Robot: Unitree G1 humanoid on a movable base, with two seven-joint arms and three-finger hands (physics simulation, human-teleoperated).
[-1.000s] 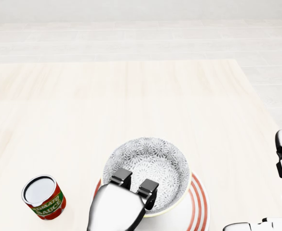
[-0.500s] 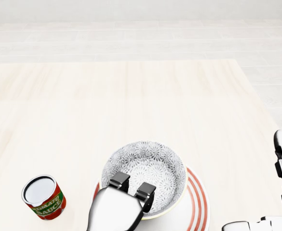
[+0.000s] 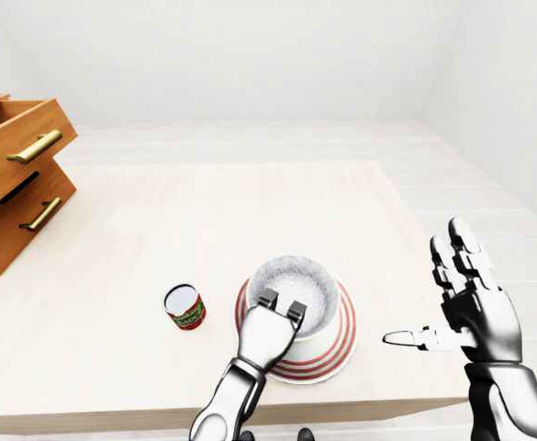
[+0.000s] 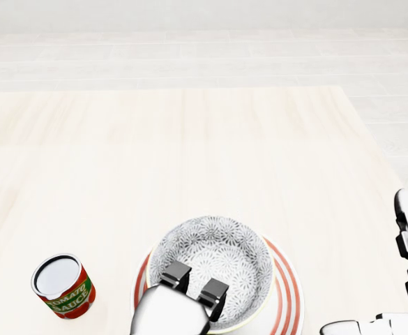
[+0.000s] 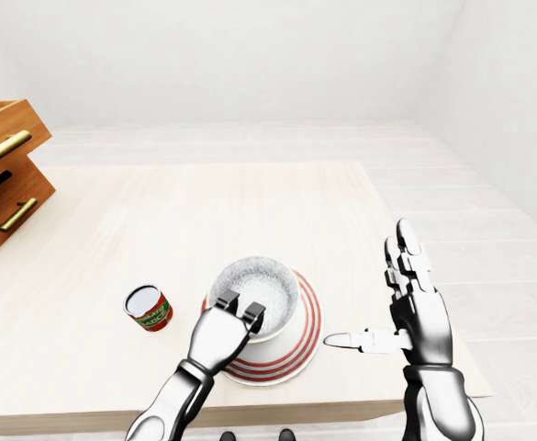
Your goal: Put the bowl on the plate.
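A grey-patterned bowl (image 4: 221,258) rests inside the red-striped white plate (image 4: 287,289) near the bottom of the head view. My left hand (image 4: 195,280) comes up from the bottom edge and is shut on the bowl's near rim, two fingers hooked over it into the bowl. The thumb is hidden beneath the rim. My right hand (image 3: 433,299) hovers off the table's right edge, apart from the plate, open with fingers spread upward and thumb pointing left.
A tomato sauce can (image 4: 63,286) stands upright to the left of the plate. A wooden cabinet with open drawers (image 3: 16,179) sits at the table's far left. The table's near edge (image 3: 360,404) runs just below the plate.
The bowl, in my left hand, has come down and toward the view's bottom, settling more centrally on the plate. The right hand has barely moved.
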